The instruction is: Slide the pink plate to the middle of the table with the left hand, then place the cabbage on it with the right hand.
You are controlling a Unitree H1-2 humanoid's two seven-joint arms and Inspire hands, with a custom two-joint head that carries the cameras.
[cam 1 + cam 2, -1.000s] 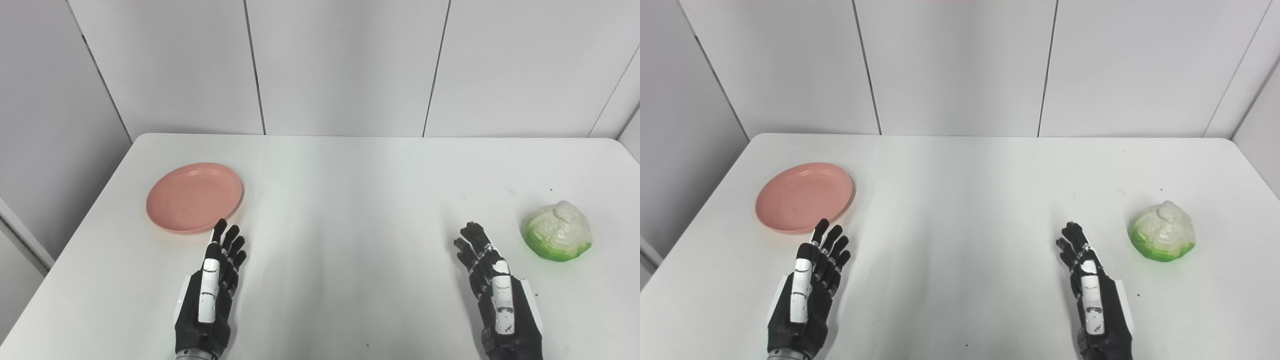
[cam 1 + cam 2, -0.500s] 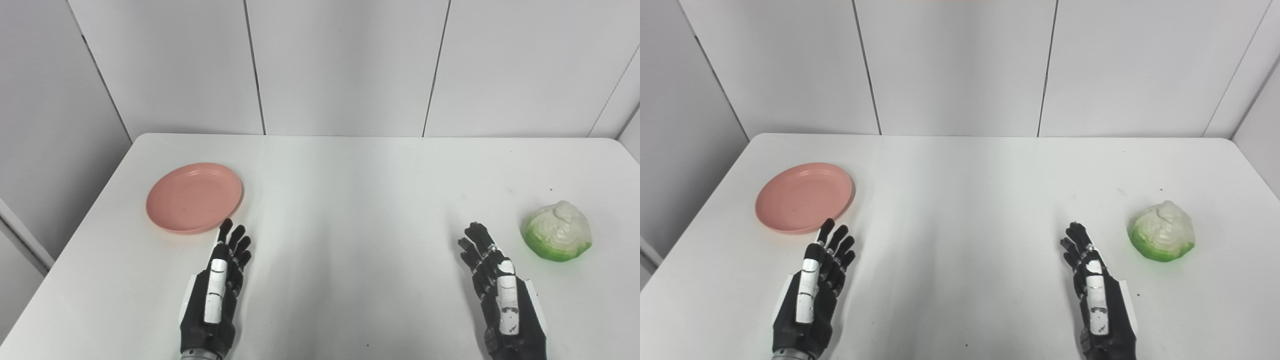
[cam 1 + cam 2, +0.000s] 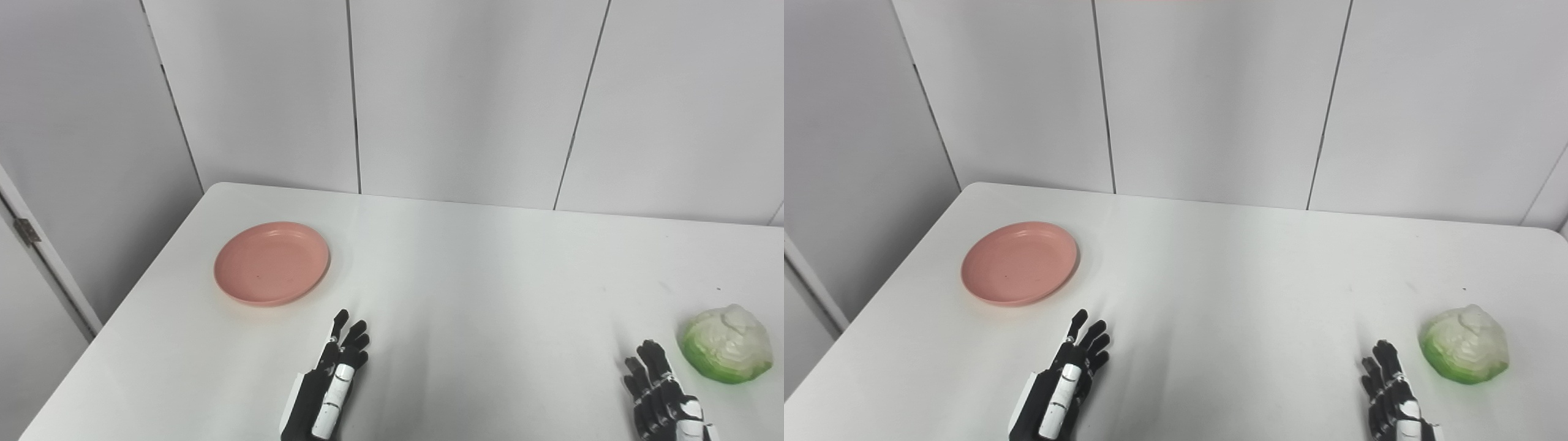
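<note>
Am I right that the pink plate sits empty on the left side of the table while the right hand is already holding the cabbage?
Not quite. The pink plate is empty on the left of the table, but the right hand holds nothing: it is open, and the cabbage lies apart from it on the table. The right eye view shows the gap.

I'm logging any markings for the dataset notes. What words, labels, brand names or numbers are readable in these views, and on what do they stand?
None: no readable text anywhere.
pink plate: plain, no label.
cabbage: no sticker or print.
left robot hand and right robot hand: white patches only, no lettering visible.
table and wall panels: unmarked.
</note>
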